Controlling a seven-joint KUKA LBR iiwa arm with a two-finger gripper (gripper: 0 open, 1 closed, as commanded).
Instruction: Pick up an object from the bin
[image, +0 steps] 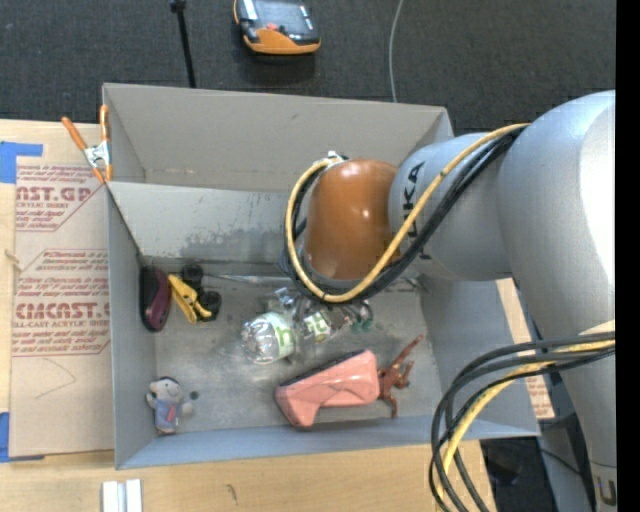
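**Gripper low over middle of bin floor, grip state not determinable**

Arm (560, 200) enters from the right and reaches down into the grey metal bin (260, 130). Its wrist carries a rounded orange cover (345, 220) looped by yellow-and-black cables (300, 200).

The gripper (320, 318) sits directly beneath that cover, low over the middle of the bin floor. The cover and cables hide most of it. Whether it is open or closed cannot be told, nor whether it holds anything.

Nearest item: a clear plastic object (265, 338), rounded, with green parts on its right side. It lies on the floor at mid-bin, just left of and below the gripper. Contact between the two cannot be confirmed.

Other contents, all resting on the floor:
- Pink shoe-shaped object (330, 392), lying near the front wall, just below the gripper and apart from it.
- Red-brown figure (400, 372), touching the right end of the pink object.
- Small grey toy figure (165, 403), front left corner, well apart from the gripper.
- Dark maroon object (155, 298), against the left wall.
- Yellow clip-like piece (188, 298), just beside the maroon object, with a small black part on its right.
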